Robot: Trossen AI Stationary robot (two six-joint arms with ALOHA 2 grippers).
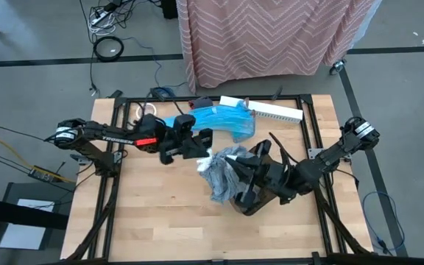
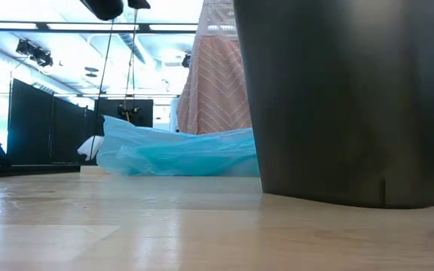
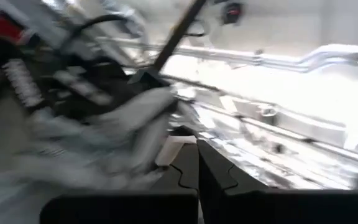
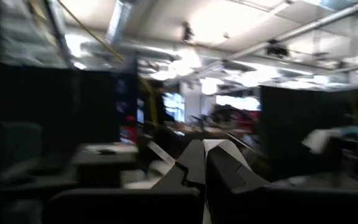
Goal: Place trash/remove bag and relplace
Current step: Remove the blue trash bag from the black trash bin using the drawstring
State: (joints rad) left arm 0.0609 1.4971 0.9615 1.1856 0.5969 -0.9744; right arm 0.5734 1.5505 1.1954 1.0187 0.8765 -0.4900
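From the side, my left hand [image 1: 206,152] pinched the wrinkly grey translucent plastic bin liner [image 1: 223,173] at the dark plastic bin [image 1: 263,184], which might tip; both wrist views showed narrow fingers, my right hand [image 4: 201,163] empty.

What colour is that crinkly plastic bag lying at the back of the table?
The crinkly plastic bag is bright light blue, and it shows best in the low view.

The bag [image 1: 223,171], a thin grey translucent liner, wrinkled and bunched into a loose mass, lies mid-table, spilling from the dark bin's [image 1: 260,188] mouth toward the left gripper [image 1: 206,149]; no trash scraps can be made out.
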